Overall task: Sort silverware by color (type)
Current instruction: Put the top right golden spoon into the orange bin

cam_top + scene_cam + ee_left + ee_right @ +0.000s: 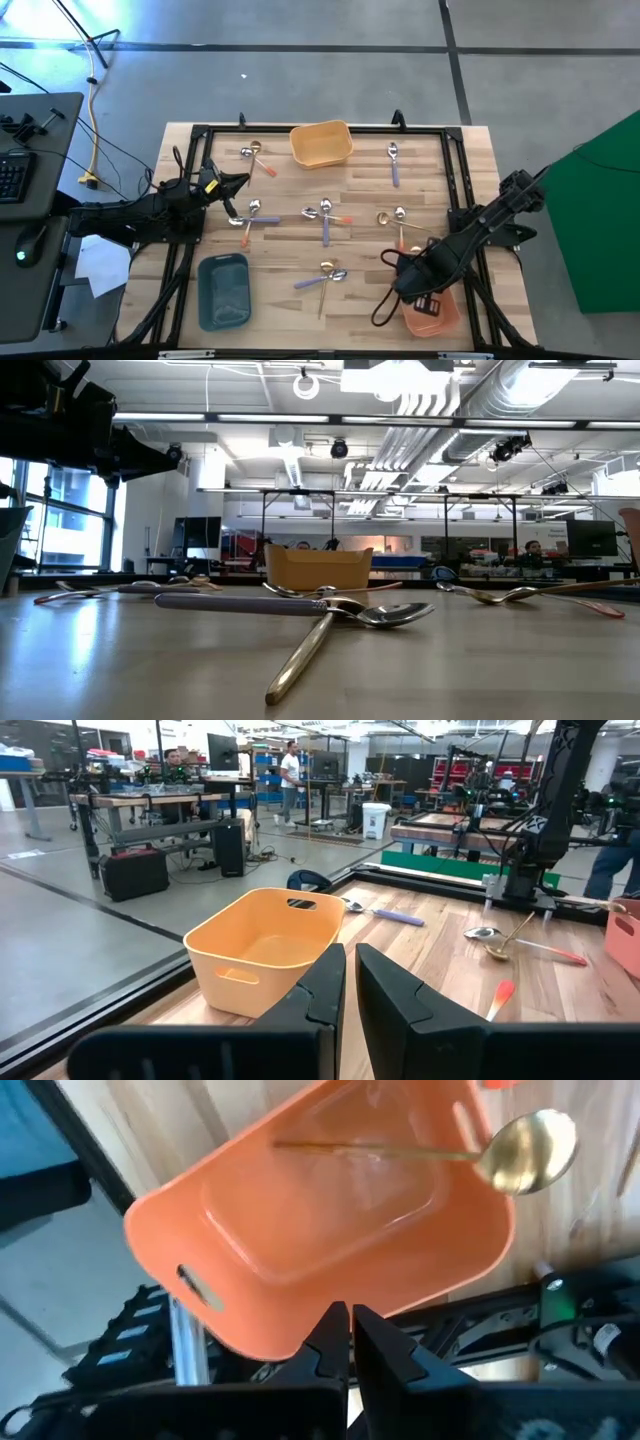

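The right gripper hangs over the salmon-pink rectangular plastic tray at the near right corner of the pale wooden table, its two dark fingers drawn together with only a thin slit between them and nothing held. In the right wrist view a gold-coloured spoon lies with its handle inside that tray and its bowl resting over the tray's rim. The left gripper sits at the left side of the table, pointing right across the table; its fingers are likewise nearly closed and empty, aimed at the yellow-orange rectangular plastic tray that stands at the far middle. A teal rectangular plastic tray stands near the front left. The remaining slim spoons are scattered across the table between the trays: a lavender-handled spoon lies right of the yellow-orange tray, an orange-red-handled spoon lies left of it, a lavender-handled one crosses others at the centre, and a gold spoon and lavender spoon cross near the front middle.
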